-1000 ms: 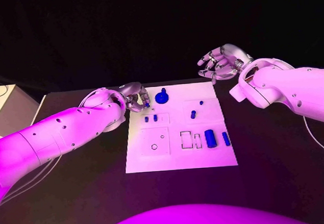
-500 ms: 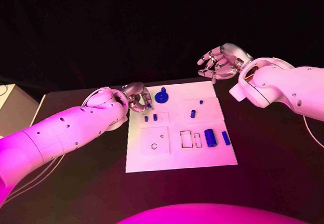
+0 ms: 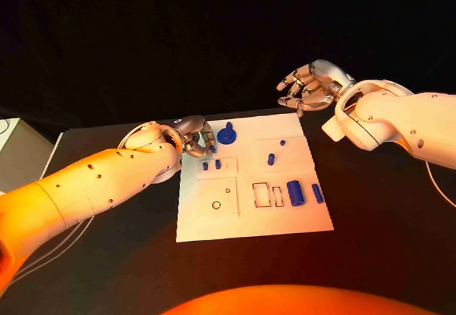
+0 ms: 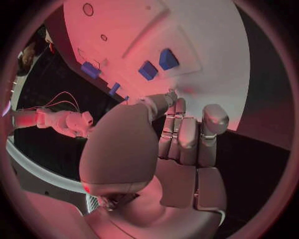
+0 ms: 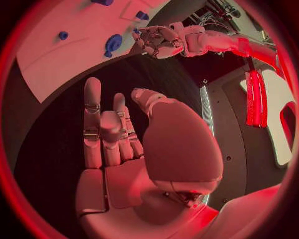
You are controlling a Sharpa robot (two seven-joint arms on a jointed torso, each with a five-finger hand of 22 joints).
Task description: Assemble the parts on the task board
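Observation:
The white task board (image 3: 252, 217) lies in the middle of the black table. On it are a large round blue part (image 3: 228, 135), two small blue pieces (image 3: 211, 165), two more small ones (image 3: 272, 158) and two blue cylinders (image 3: 295, 194). My left hand (image 3: 195, 140) hovers over the board's far left corner, beside the round part. Its fingers (image 4: 187, 134) are curled together with the thumb against them. A blue speck shows at its fingertips; whether it is held I cannot tell. My right hand (image 3: 307, 88) hangs beyond the far right corner, its fingers (image 5: 93, 119) spread and empty.
A pale box (image 3: 2, 153) with a cable stands off the table's left side. The board's near half (image 3: 218, 201) carries a round hole and rectangular slots. My left forearm (image 3: 95, 183) crosses the table left of the board.
My left hand has crept slightly to the right, toward the round blue part. The right hand has stayed where it was.

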